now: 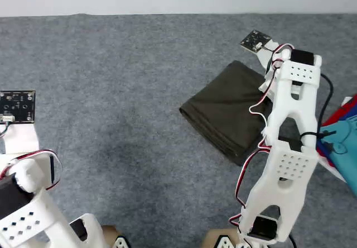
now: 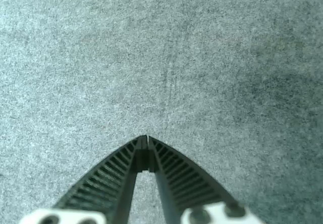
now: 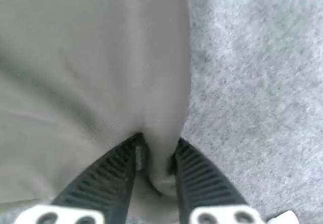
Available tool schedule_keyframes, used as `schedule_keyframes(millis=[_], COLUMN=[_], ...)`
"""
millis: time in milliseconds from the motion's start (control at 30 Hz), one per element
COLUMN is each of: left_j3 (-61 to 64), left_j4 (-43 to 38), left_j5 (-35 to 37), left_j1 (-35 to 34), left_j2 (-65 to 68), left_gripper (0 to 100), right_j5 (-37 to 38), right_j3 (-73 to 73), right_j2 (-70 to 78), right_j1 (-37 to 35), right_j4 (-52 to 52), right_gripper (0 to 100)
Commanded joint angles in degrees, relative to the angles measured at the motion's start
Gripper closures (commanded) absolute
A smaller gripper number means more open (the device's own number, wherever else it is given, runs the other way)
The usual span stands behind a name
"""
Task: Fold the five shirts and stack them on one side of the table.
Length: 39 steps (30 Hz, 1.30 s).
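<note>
Nearest the arms' bases, the left arm (image 1: pixel 25 203) sits low at the near left corner of the table. The left gripper (image 2: pixel 147 141) hangs over bare grey felt (image 2: pixel 212 57) with its ribbed jaws pressed together and nothing between them. The right arm (image 1: pixel 285 147) stretches from its base at the near edge out toward the far right. The right gripper (image 3: pixel 156 147) has its jaws closed on a ridge of fabric at the border of the olive shirt (image 1: pixel 226 111), right where the cloth meets the felt. That shirt lies right of the table's centre as a compact, thick rectangle with layered edges along its near side, turned at an angle to the table's edges and partly covered by the arm above it. It looks folded, or within a last tuck of being folded. Just beyond the arm, at the table's right edge, lies some blue and red cloth (image 1: pixel 341 139). It is probably one or more of the remaining shirts, though too little of it shows to count pieces or say whether they are folded. Judged from this, the task is in its early part. One shirt appears folded and in the right gripper's pinch, either for a final adjustment or for dragging toward one side. No stack of several folded shirts can be made out yet, so most of the folding and all of the stacking seems to lie ahead.
</note>
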Motion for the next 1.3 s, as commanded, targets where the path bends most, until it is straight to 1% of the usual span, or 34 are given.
schedule_keyframes(millis=[0, 67, 133, 233, 300, 500, 633, 700, 800, 900, 1033, 1067, 1133, 1267], left_j3=[-0.13, -0.13, -0.13, -0.13, -0.13, -0.13, -0.13, -0.13, -0.13, -0.13, -0.13, -0.13, -0.13, -0.13], left_j4=[0.7, 0.7, 0.79, 0.7, 0.7, 0.7, 0.7, 0.7, 0.7, 0.7, 0.7, 0.7, 0.18, -0.09], left_j5=[-0.62, -1.93, -3.34, -3.78, -3.78, -3.78, -3.78, -3.78, -5.71, -6.51, -6.51, -6.51, -6.59, -6.59], left_j1=[-0.35, -0.35, -0.35, -0.35, -0.35, -0.35, -0.35, -0.35, -0.35, -0.35, -0.35, -0.35, -0.26, -0.26], left_j2=[-0.7, -0.7, -0.7, -0.7, -0.7, -0.62, -0.62, -0.62, -0.62, -0.62, -0.62, -0.62, -0.53, -0.53], left_gripper=[99, 99, 99, 99, 99, 99, 99, 99, 99, 99, 99, 99, 99, 99], right_j5=[-1.41, -4.92, -6.33, -10.9, -16.97, -41.49, -53.8, -57.41, -59.25, -62.51, -70.07, -72.26, -77.8, -86.59], right_j3=[-3.78, -4.57, -4.75, -4.92, -4.92, -4.92, -4.92, -4.92, -5.01, -4.84, -4.92, -4.92, -4.66, -4.92], right_j2=[-3.56, -5.05, -6.81, -8.92, -10.24, -12.18, -12.26, -12.53, -12.53, -12.53, -12.18, -12.0, -11.56, -8.84], right_j1=[-0.66, -0.66, -0.75, -1.27, -2.07, -4.97, -6.2, -6.9, -8.4, -9.1, -10.07, -10.68, -11.82, -12.97], right_j4=[0.66, 0.92, 1.36, 3.47, 6.11, 14.11, 18.15, 20.7, 24.31, 24.84, 24.57, 24.48, 24.4, 23.6], right_gripper=[81.9, 79.7, 77.2, 76.3, 76.3, 76.3, 76.4, 76.4, 76.4, 76.3, 75.9, 74.9, 70.0, 53.4])
